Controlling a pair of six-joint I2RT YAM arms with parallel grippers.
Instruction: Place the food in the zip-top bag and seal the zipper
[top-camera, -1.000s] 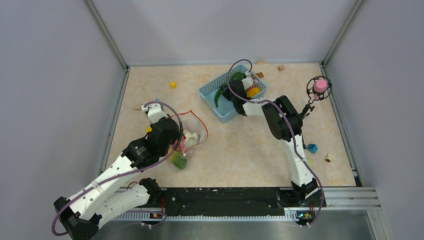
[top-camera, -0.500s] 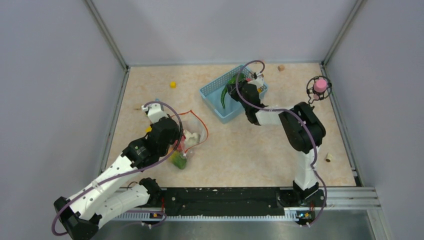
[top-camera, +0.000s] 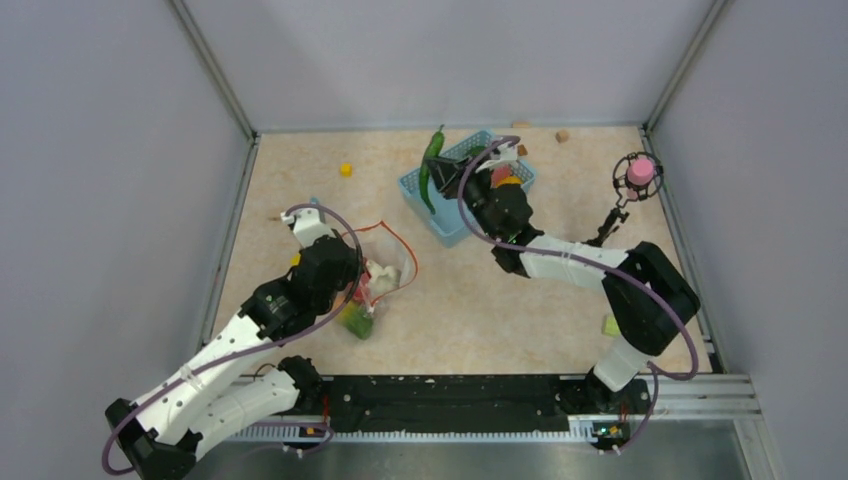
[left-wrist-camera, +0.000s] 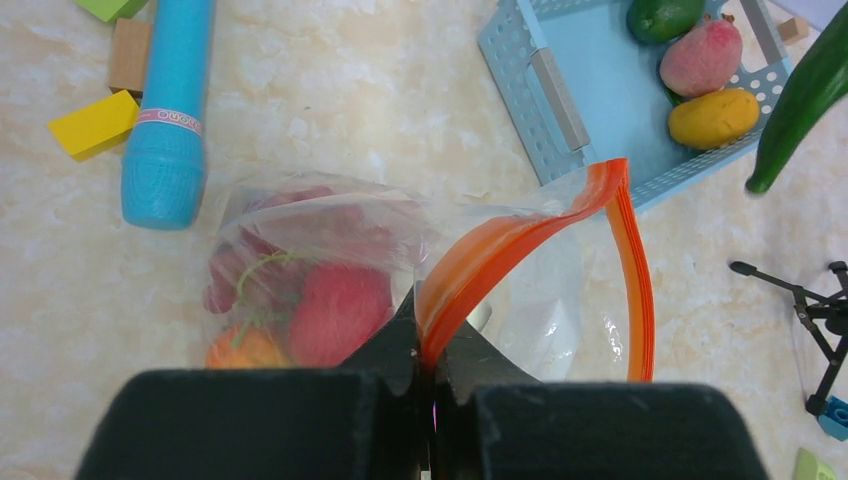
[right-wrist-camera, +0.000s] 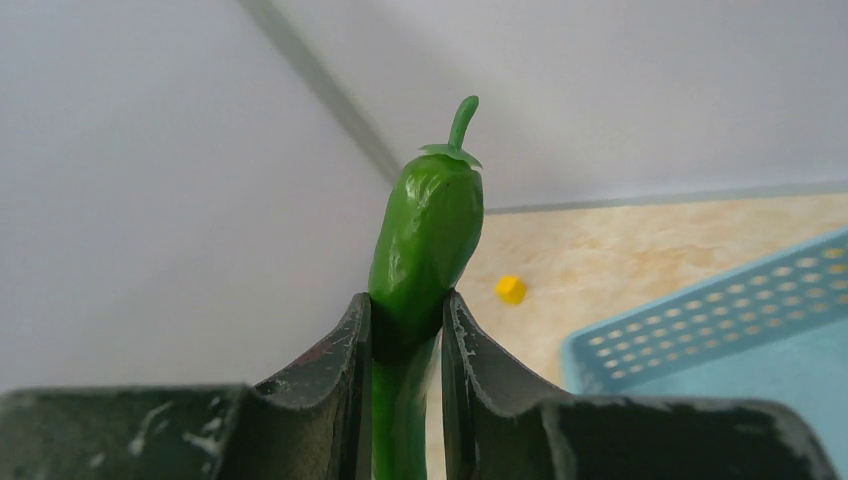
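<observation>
The clear zip-top bag lies left of centre on the table. It holds a red tomato, an orange and purple grapes. My left gripper is shut on the orange-red zipper and holds the mouth up and open. My right gripper is shut on the long green chili. It holds the chili upright in the air over the basket's far left corner. The mango, peach and avocado lie in the light-blue basket.
A light-blue bottle, a yellow block and a tan block lie by the bag. A yellow block sits at the far left. A pink piece on a black stand is at the right wall.
My right gripper has lifted the chili out of the basket and carried it up. The right arm has swung its elbow out to the right. The left arm has not moved.
</observation>
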